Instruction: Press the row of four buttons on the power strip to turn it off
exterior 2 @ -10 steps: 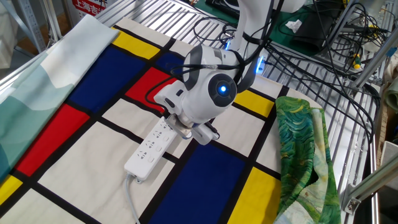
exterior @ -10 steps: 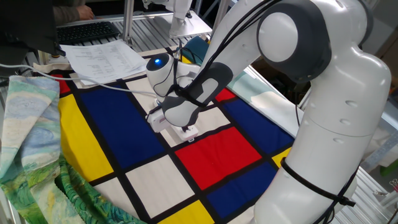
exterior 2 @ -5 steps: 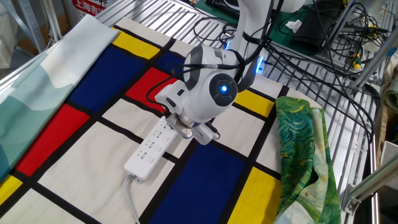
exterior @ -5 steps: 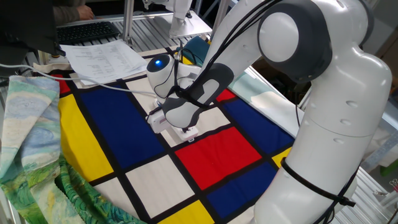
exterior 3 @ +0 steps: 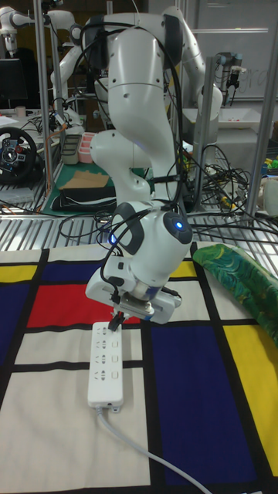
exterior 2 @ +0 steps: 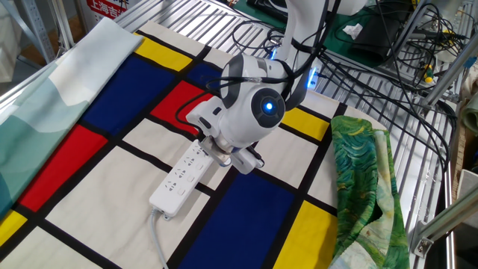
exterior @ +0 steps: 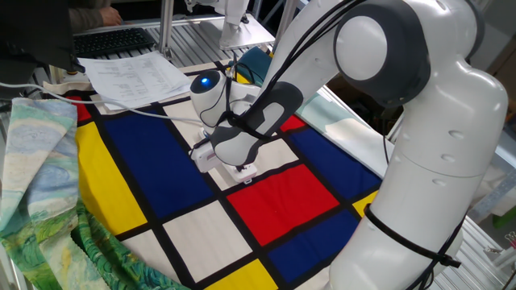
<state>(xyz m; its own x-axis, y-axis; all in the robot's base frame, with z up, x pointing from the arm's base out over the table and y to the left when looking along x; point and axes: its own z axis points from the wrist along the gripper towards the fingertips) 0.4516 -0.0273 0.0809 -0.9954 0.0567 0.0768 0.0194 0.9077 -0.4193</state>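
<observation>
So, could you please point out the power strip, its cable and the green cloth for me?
power strip (exterior 2: 179,179), the other fixed view, bare top face.
cable (exterior 3: 147,455), tall fixed view, mid-length.
green cloth (exterior 2: 362,179), the other fixed view, middle fold.

In the tall fixed view, the power strip (exterior 3: 107,363) lies centre-left on the cloth (exterior 3: 193,386), cable (exterior 3: 147,455) trailing lower right, gripper (exterior 3: 117,319) over its upper end.

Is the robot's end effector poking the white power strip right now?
Touching. In the tall fixed view the end effector's dark tip comes down onto the far end of the power strip, with no gap showing.
</observation>
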